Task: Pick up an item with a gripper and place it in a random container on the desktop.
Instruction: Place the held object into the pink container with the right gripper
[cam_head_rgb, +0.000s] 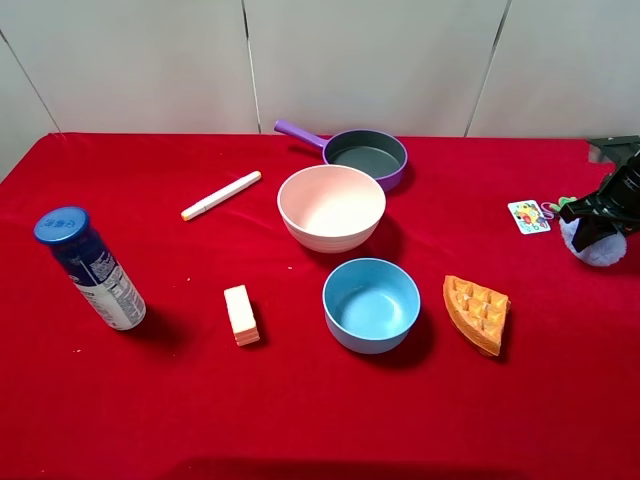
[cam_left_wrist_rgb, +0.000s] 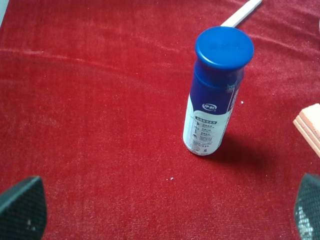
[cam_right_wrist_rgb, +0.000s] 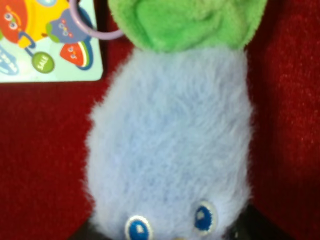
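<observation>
Left gripper (cam_left_wrist_rgb: 164, 207) idle: jaws wide apart, nothing held, facing the blue-capped bottle (cam_left_wrist_rgb: 212, 100) at lower left. Grasp step is in hand. Right gripper (cam_head_rgb: 600, 215) is clamped on the plush toy (cam_right_wrist_rgb: 170, 145) at the right edge, mid-height. Toy looks not yet lifted off the red desktop (cam_head_rgb: 300, 420). Next, likely: lift, carry left to the cream bowl (cam_head_rgb: 330, 238) at upper centre, release over it. Text: bottle print too small to read; card tag (cam_right_wrist_rgb: 45, 40) reads "SALE".

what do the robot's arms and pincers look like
The right arm is black and angular, and the right pincer is black too. Of the left pincer only two dark fingertips show, with a fine grid texture. No markings are visible.
</observation>
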